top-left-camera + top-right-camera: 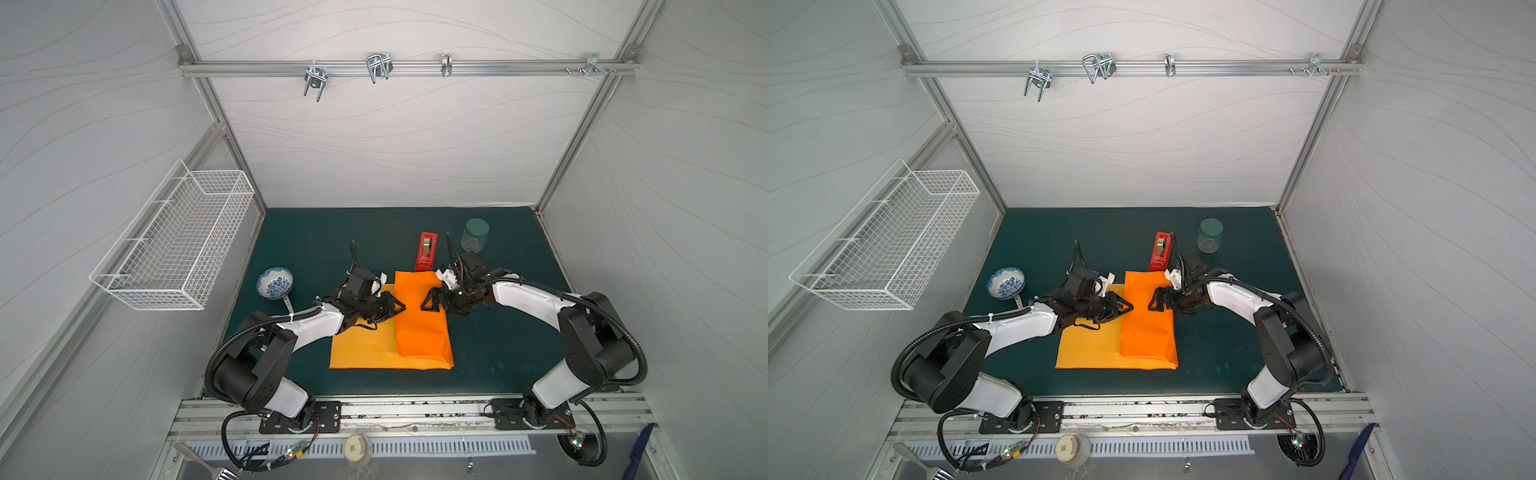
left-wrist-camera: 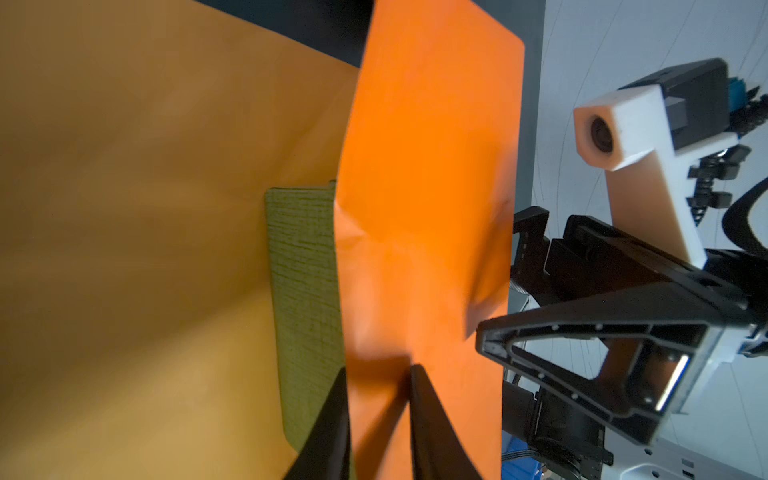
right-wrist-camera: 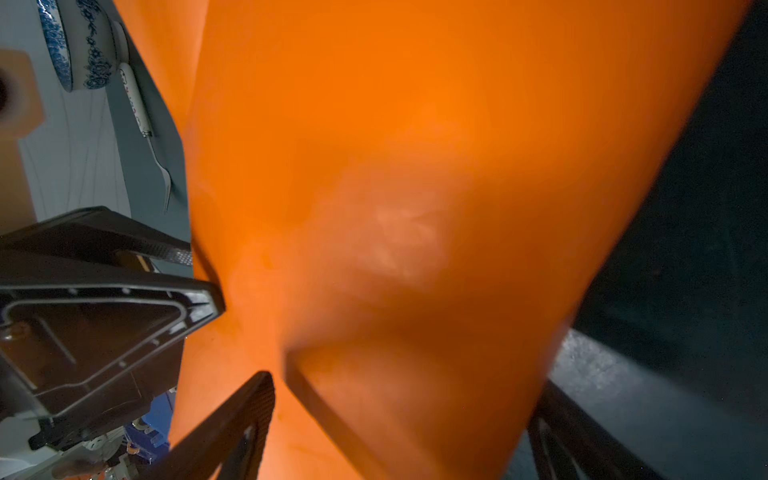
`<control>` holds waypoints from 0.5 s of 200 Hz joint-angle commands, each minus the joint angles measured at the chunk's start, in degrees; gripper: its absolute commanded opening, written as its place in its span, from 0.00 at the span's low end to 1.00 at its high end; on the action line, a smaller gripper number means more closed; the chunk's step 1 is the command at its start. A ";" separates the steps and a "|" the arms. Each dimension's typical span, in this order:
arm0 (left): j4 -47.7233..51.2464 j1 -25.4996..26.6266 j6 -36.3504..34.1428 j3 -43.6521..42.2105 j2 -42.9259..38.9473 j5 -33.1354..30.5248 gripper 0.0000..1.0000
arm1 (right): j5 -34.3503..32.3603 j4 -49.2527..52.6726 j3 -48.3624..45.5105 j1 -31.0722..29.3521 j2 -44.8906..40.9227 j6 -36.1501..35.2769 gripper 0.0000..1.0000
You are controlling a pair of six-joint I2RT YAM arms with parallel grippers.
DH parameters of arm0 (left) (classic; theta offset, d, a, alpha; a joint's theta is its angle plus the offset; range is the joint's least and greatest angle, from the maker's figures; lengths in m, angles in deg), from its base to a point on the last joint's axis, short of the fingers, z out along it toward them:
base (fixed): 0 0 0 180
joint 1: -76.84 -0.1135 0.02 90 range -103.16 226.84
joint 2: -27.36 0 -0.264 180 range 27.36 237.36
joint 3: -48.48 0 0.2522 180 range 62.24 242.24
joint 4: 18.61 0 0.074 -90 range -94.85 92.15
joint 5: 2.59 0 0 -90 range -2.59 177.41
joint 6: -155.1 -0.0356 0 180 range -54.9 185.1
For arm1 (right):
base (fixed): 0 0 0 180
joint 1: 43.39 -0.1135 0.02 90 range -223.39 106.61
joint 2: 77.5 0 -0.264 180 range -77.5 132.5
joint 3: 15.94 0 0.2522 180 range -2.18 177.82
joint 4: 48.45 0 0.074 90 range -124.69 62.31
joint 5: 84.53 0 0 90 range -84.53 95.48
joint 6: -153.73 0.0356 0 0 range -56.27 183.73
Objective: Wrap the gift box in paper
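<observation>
tape dispenser [image 1: 427, 251] sits just behind paper [image 1: 419, 324], jar [image 1: 475, 235] and bowl [image 1: 274, 282] farther off.

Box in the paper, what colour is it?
The gift box is olive green; best in the left wrist view.

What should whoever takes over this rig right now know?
Left gripper: jaws narrowly apart at the edge of the folded flap, nothing visibly gripped.
Right gripper: wide open above the flap, holding nothing.
Paper: flat on the mat, the side toward the right arm folded over, bright orange up.
Gift box: under that flap; only an olive strip shows in the left wrist view.
Done: first fold over the box.
To do: second side over, ends closed, taping; tape dispenser stands behind the paper.
</observation>
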 commanded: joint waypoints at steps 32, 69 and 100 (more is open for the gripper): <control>5.07 -1.00 -0.50 -2.23 0.54 -0.74 0.13 | -1.65 2.18 0.45 -1.63 0.11 -1.01 0.92; 4.60 -1.19 0.15 -2.49 -1.04 0.18 0.24 | -4.87 2.88 0.72 -3.43 1.86 -1.47 0.91; 4.55 -1.19 1.22 -2.45 -3.20 0.14 0.48 | -6.87 2.23 0.63 -5.19 2.60 -0.96 0.91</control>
